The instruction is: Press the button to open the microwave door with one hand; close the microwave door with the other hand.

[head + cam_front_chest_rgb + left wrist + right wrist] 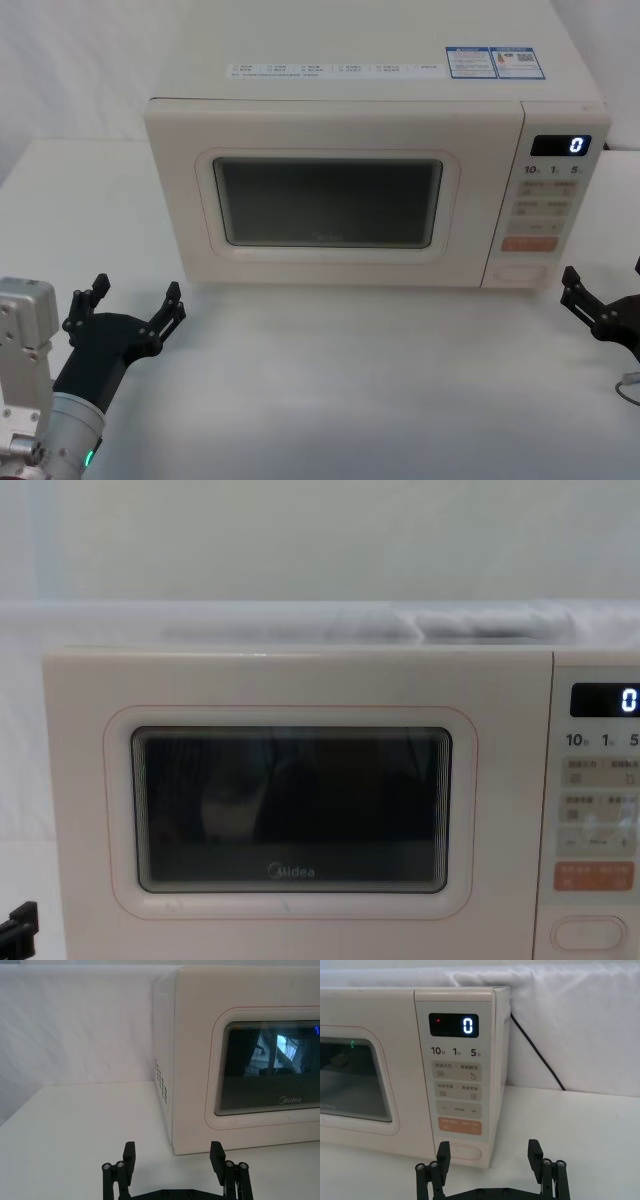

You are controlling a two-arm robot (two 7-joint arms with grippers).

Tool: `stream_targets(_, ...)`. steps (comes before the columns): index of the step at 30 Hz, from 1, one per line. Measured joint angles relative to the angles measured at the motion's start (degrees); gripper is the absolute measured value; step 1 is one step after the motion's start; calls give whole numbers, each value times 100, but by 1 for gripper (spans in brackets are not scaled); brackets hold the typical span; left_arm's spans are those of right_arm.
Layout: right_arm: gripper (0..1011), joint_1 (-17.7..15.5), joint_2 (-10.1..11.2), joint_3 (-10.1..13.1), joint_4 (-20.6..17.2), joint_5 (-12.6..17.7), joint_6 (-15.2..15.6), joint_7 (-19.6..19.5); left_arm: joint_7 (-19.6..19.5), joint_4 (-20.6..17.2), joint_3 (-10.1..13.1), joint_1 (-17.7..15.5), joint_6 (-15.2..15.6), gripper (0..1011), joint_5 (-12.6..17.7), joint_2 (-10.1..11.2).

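White table [330, 380], white cloth backdrop [75, 1025]; microwave door [330, 200] shut (display 0); left gripper [125, 310], right gripper [490, 1154] fingers spread.

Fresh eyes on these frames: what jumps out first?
The cream microwave dominates mid-table, its microwave door shut, dark window facing the robot. On the control panel at its right, a lit display reads 0, with the orange-red key above the wide button. The left end effector and right end effector hover open, one before each front corner.

A staged test bench, lab-like: a lone microwave [340, 190] stands on a bare white table [330, 400] against a draped white backdrop [75, 1025].
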Motion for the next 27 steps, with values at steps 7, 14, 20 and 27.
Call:
stream_targets(7,1002,0,0,0,0,0,0,0,0,0,0,0,-1,1001,0,0)
stream_targets(14,1002,0,0,0,0,0,0,0,0,0,0,0,-1,1001,0,0)
stream_targets(20,1002,0,0,0,0,0,0,0,0,0,0,0,-1,1001,0,0)
stream_targets(27,1002,0,0,0,0,0,0,0,0,0,1,0,-1,1001,0,0)
